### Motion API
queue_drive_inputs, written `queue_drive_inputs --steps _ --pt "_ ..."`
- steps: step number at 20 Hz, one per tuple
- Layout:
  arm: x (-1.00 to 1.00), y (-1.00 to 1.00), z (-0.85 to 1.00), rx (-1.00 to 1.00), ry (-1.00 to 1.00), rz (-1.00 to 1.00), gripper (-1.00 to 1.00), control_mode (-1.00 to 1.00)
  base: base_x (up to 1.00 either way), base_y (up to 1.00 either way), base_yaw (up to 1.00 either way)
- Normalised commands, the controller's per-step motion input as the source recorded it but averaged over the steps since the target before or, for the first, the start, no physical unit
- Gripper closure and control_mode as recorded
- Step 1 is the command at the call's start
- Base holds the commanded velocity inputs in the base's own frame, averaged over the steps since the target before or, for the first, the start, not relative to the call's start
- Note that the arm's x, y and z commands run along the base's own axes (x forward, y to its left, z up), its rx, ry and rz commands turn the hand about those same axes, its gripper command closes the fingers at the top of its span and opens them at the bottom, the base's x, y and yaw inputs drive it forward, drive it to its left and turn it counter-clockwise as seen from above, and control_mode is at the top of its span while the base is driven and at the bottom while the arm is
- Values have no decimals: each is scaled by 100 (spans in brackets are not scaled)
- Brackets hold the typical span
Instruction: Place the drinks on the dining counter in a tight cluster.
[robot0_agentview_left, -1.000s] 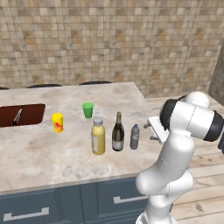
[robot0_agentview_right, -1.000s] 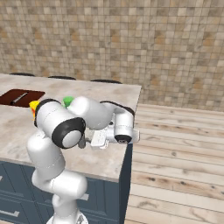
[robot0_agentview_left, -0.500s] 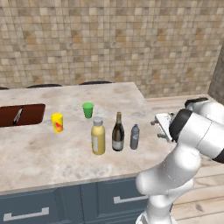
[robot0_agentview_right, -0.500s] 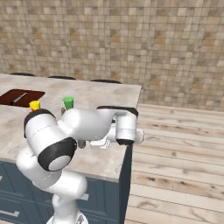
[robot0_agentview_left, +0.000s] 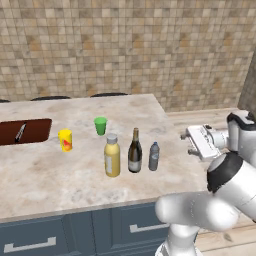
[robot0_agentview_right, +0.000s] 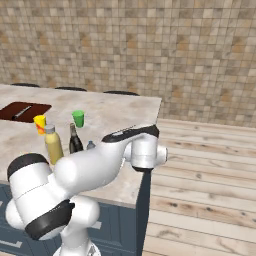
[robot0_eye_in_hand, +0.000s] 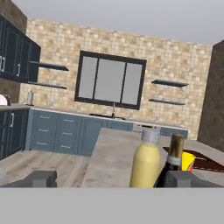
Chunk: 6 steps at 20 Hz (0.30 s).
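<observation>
A tan tiled wall backs the kitchen, and the beige marble surface (robot0_agentview_left: 60, 175) of the dining island spreads out ahead of me over dark blue drawers. My gripper (robot0_agentview_left: 192, 143) hangs off the island's end, above the wooden floor, jaws spread wide and holding nothing. Out in front of it the three drinks stand upright in a close row: the small grey-blue bottle (robot0_agentview_left: 154, 156) nearest my gripper, then the dark wine bottle (robot0_agentview_left: 134, 152), then the stout yellow bottle (robot0_agentview_left: 112, 156) farthest. Beyond them stand a green cup (robot0_agentview_left: 100, 125) and a yellow cup (robot0_agentview_left: 65, 140), with the brown cutting board farthest from my gripper.
</observation>
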Motion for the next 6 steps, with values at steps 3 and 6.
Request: queue_drive_inputs --steps 3,6 --pt "-40 0 36 -8 -1 -9 -100 -100 0 0 0" --pt "-43 0 30 -12 -2 -8 -100 -100 0 0 0"
